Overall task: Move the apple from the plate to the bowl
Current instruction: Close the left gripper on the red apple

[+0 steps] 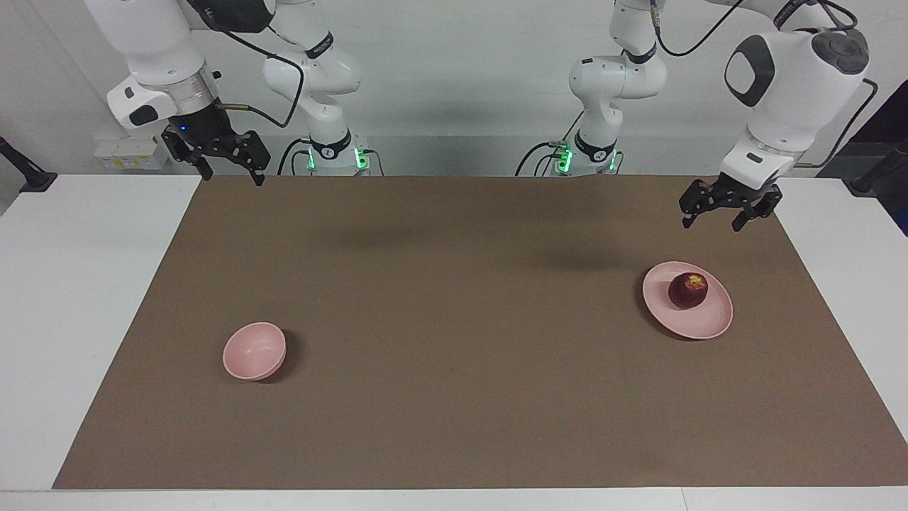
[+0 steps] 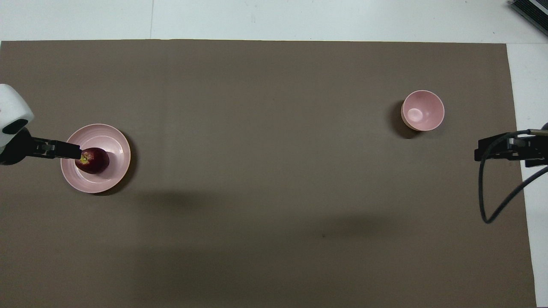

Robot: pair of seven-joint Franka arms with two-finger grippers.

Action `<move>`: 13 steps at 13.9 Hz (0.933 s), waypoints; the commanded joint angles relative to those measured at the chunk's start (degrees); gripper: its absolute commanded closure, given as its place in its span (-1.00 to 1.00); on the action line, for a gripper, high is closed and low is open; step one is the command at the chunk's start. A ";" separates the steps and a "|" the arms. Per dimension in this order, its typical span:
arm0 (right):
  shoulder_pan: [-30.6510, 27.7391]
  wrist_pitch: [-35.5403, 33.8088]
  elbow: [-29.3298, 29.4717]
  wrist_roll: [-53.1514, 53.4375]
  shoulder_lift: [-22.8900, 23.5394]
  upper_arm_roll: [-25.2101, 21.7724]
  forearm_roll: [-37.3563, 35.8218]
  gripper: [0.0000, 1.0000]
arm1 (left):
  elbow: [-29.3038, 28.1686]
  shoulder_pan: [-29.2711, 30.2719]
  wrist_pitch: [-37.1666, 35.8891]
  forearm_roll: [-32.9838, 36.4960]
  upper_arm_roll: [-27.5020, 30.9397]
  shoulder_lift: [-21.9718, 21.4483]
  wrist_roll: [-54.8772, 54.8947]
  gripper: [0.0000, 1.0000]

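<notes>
While the apple (image 1: 687, 290) sat on the plate (image 1: 702, 325) at the frame's right, the left gripper (image 1: 721, 215), jaws wide, hung above; it should descend centred. The right gripper (image 1: 225, 165), jaws spread, waited upper left.

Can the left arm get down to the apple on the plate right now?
Probably yes. The left tool hangs open in the air above the dark red apple on the flat pale pink plate, with nothing between them.
</notes>
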 commanded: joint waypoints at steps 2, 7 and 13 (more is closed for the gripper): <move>-0.05 -0.69 0.89 -1.44 0.37 -0.32 0.44 -1.00 | -8.77 0.19 8.99 -0.31 0.63 -2.01 0.62 -1.00; 0.48 -0.69 -0.69 -0.57 -0.51 -0.06 0.52 -1.00 | -16.16 0.89 22.69 -0.13 1.77 0.96 0.97 -1.00; 0.57 0.63 -2.01 18.91 -0.34 2.32 10.17 -1.00 | -20.48 2.04 33.79 0.22 2.65 5.45 1.06 -1.00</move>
